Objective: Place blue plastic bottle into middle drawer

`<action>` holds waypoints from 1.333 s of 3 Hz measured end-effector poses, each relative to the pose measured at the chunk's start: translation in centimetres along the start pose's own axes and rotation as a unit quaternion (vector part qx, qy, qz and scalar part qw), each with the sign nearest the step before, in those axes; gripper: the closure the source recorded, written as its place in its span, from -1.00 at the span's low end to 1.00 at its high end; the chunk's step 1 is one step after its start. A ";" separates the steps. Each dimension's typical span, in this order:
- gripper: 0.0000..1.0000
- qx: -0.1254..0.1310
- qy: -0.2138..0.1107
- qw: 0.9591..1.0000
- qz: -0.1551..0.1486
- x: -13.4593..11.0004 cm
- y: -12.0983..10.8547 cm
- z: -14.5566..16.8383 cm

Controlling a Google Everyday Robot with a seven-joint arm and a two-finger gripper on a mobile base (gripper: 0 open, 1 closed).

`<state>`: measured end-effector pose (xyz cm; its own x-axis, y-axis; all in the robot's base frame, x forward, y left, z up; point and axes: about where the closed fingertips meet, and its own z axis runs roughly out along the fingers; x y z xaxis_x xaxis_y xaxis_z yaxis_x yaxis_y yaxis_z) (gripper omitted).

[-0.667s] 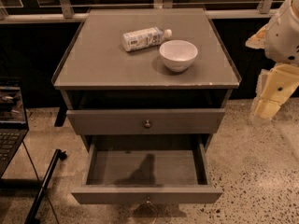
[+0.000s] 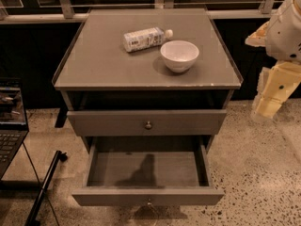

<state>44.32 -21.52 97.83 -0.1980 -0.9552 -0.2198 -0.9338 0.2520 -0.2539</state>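
Observation:
The blue plastic bottle [image 2: 145,39] lies on its side on the cabinet top [image 2: 103,65], white cap pointing right, just left of and behind a white bowl [image 2: 179,55]. The middle drawer [image 2: 148,197] is the lower of the two. It stands pulled open with nothing inside, only a shadow on its floor. Its knob is at the bottom edge of the view. The gripper [image 2: 269,100] hangs at the right, off the cabinet's right side above the height of its top, away from the bottle and holding nothing that I can see.
The upper drawer [image 2: 148,124] is shut, with a round knob. A laptop [image 2: 9,121] on a stand and a black stand leg [image 2: 44,187] are at the left. A railing [image 2: 66,4] runs behind the cabinet. The floor [image 2: 254,173] is speckled.

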 end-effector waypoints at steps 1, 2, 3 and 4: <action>-1.00 -0.006 -0.032 0.998 -0.044 -1.7 -2.7 1.3; -1.00 -0.019 -0.076 0.992 -0.098 -4.9 -6.7 4.1; -1.00 -0.029 -0.103 0.984 -0.140 -8.2 -10.5 7.2; -1.00 -0.022 -0.122 0.978 -0.170 -12.0 -13.8 9.4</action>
<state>62.39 -12.11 95.14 0.1984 -0.9158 -0.3491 -0.9462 -0.0860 -0.3121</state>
